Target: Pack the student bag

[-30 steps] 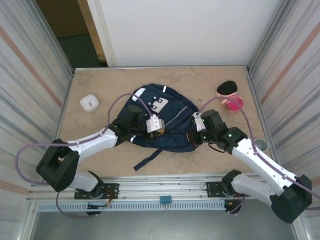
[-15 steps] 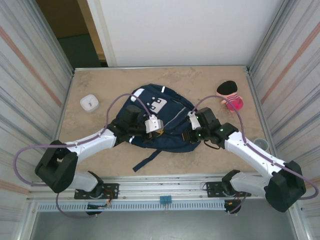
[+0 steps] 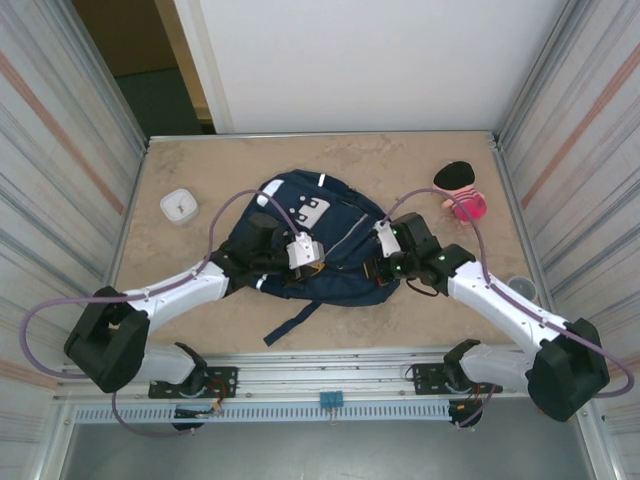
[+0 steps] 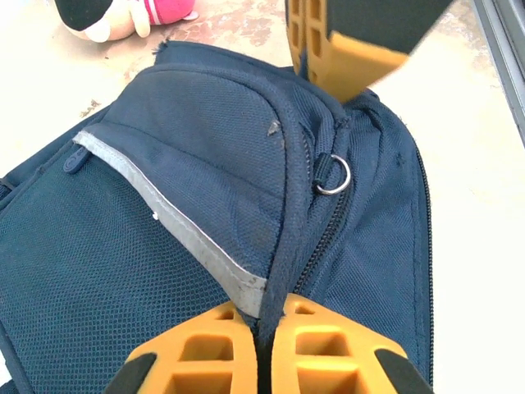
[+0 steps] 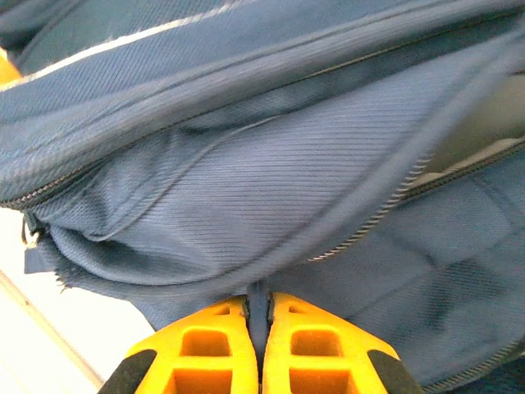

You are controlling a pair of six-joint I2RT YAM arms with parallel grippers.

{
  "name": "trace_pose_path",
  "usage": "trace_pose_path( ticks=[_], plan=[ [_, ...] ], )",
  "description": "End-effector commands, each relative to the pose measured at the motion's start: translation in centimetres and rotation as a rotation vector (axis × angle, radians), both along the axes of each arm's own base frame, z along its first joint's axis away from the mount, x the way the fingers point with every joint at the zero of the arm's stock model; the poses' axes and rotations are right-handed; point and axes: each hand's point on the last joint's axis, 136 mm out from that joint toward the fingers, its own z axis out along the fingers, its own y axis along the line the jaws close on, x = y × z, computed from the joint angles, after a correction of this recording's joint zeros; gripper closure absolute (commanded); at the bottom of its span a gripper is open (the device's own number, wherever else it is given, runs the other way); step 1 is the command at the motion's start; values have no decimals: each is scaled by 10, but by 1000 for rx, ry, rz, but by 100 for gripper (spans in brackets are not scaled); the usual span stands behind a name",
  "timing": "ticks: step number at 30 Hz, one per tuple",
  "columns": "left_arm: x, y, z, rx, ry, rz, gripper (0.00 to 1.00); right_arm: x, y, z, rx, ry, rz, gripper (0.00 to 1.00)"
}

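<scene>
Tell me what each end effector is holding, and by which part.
Both grip the student bag: the left end effector pinches a fabric ridge beside a zipper, the right end effector a thin fabric edge by an open zipper.

Navy student bag (image 3: pixel 345 215), grey stripe (image 4: pixel 182 223), pink toy (image 3: pixel 468 206)

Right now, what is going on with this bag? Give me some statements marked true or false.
1. The student bag lies on the table between the two arms. True.
2. The left jaws hang wide open above the bag. False: they are shut on a seam of its fabric.
3. A pink plush toy sits on the table, right of the bag and apart from it. True.
4. The white square box is inside the bag. False: it sits on the table, left of the bag.
5. The right jaws hold the plush toy. False: they are shut on the bag's fabric.
</scene>
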Motion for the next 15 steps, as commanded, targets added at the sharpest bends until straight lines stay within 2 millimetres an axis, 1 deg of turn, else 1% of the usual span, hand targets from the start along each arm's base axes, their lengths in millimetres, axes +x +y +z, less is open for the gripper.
trace_pose_path(
  ticks=[1,3,5,7,9,11,13,15],
  plan=[
    [-7,3,19,-69,-34,-22,100,23,-40,8,-17,-60,-182,100],
    [-8,7,16,-63,-32,-10,100,28,-57,10,-6,-65,-243,100],
    [-8,10,13,-56,-31,1,100,33,-70,12,-3,-69,-281,100],
    [-8,10,12,-60,-27,10,100,34,-73,10,2,-63,-282,100],
    [-9,10,13,-72,-12,15,100,33,-68,9,23,-53,-256,100],
    [-7,9,16,-100,35,46,86,31,-60,10,64,-46,-234,100],
    [-9,9,22,-146,111,91,66,27,-55,9,82,-50,-218,100],
    [-8,12,29,-210,211,177,52,23,-53,10,82,-60,-209,100]
  ],
)
